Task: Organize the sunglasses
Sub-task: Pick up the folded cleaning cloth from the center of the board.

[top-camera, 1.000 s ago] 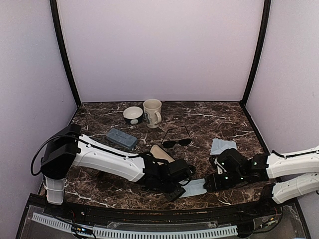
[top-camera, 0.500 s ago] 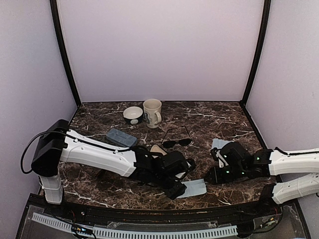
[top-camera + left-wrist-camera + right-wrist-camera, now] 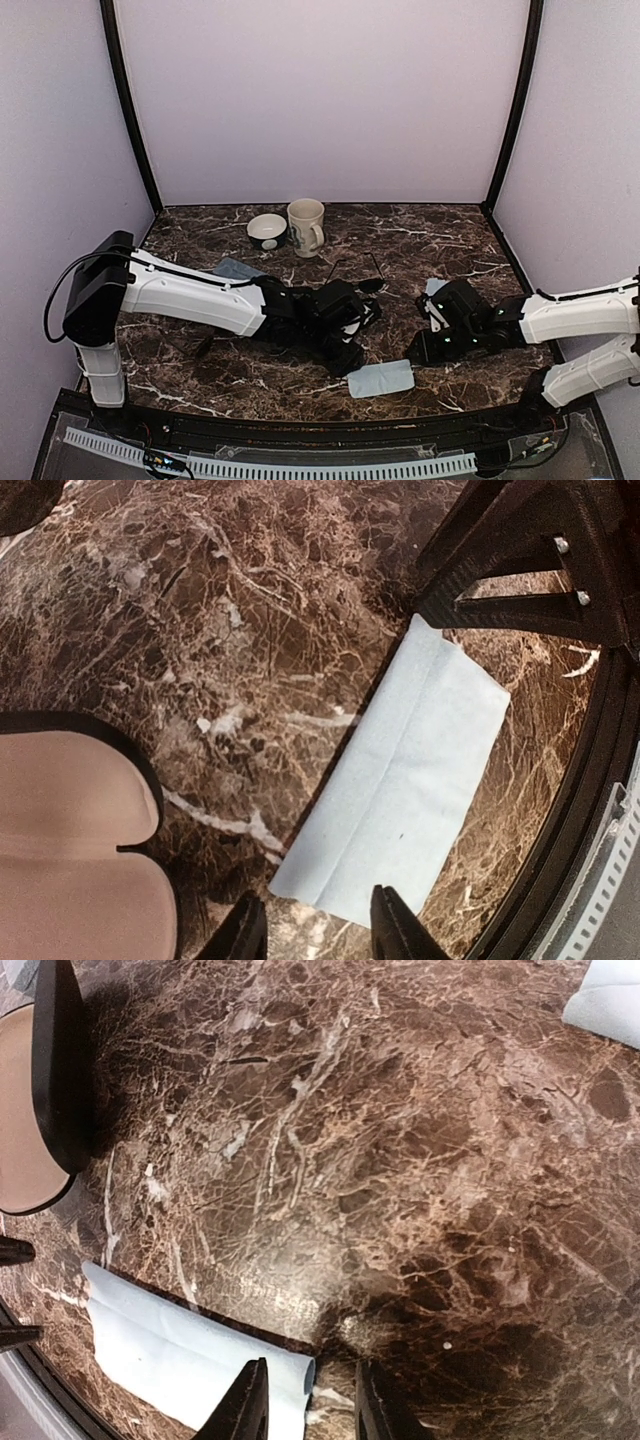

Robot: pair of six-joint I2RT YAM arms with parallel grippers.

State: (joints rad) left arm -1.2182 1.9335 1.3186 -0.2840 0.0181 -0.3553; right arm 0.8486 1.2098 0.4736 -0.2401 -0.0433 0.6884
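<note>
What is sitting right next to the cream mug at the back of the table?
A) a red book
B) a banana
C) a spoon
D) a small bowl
D: in the top view a small bowl, dark outside and white inside, stands just to the left of the mug.

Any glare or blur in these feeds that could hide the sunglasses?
Top external: evenly lit and sharp, though the black thin-framed sunglasses blend into the dark brown marble table. Left wrist: folded pale blue cloth crisp, no glare. Right wrist: faint sheen on the marble by the right gripper.
</note>
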